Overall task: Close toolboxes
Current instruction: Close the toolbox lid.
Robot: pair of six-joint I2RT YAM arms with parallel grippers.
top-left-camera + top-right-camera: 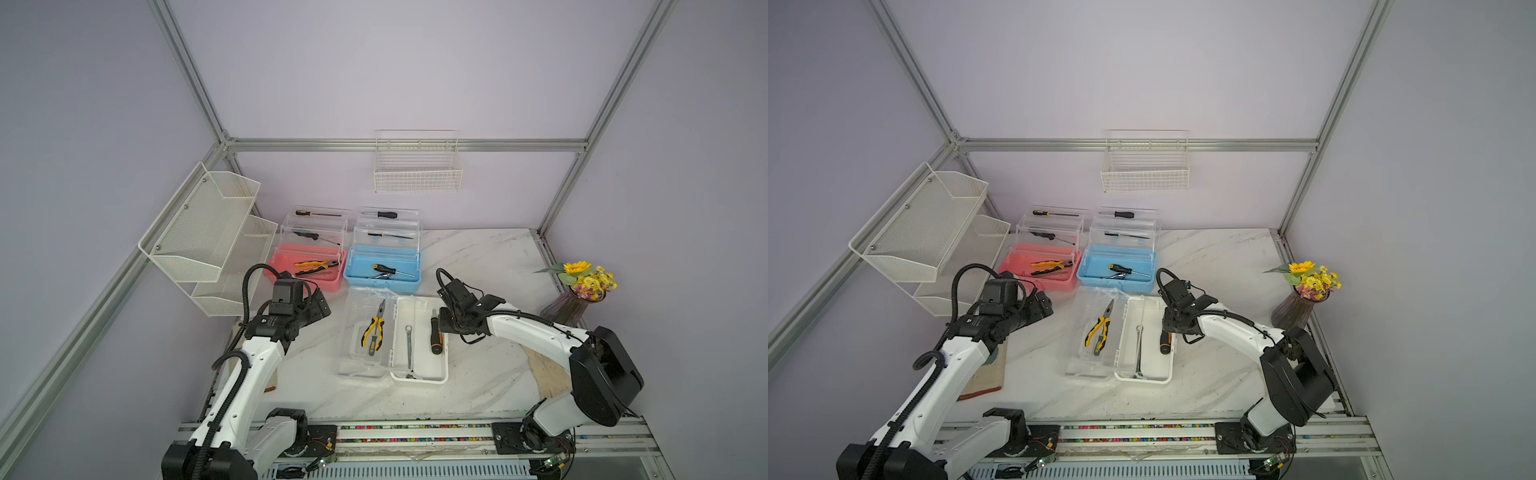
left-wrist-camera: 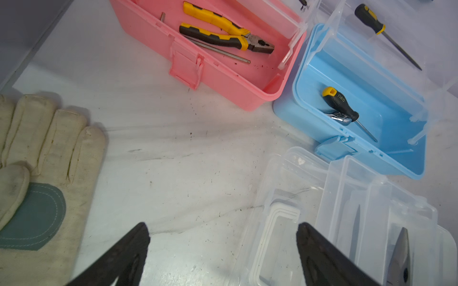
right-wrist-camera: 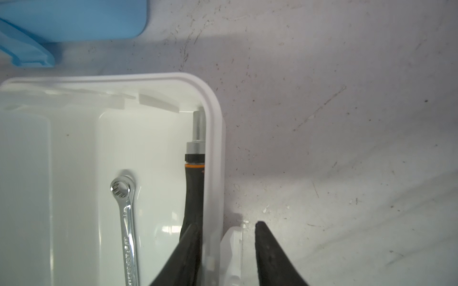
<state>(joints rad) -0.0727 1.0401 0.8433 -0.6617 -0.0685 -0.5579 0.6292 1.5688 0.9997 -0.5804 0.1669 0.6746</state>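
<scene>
Starting on white box [image 1: 422,328] at counter [image 1: 478,257] centre: straddling its wall with right claw [image 3: 226,224], jaws apart, hovering left claw [image 2: 222,224] spread beside its lid [image 2: 292,178], leaving pink box [image 1: 286,255] and blue box [image 1: 382,282] behind unclosed.

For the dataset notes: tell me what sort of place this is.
Most likely a robot lab test cell, not a real workshop: an aluminium frame with plain walls encloses a marble-look table, a left arm and right arm mount at its front, with props like a flower vase.
</scene>
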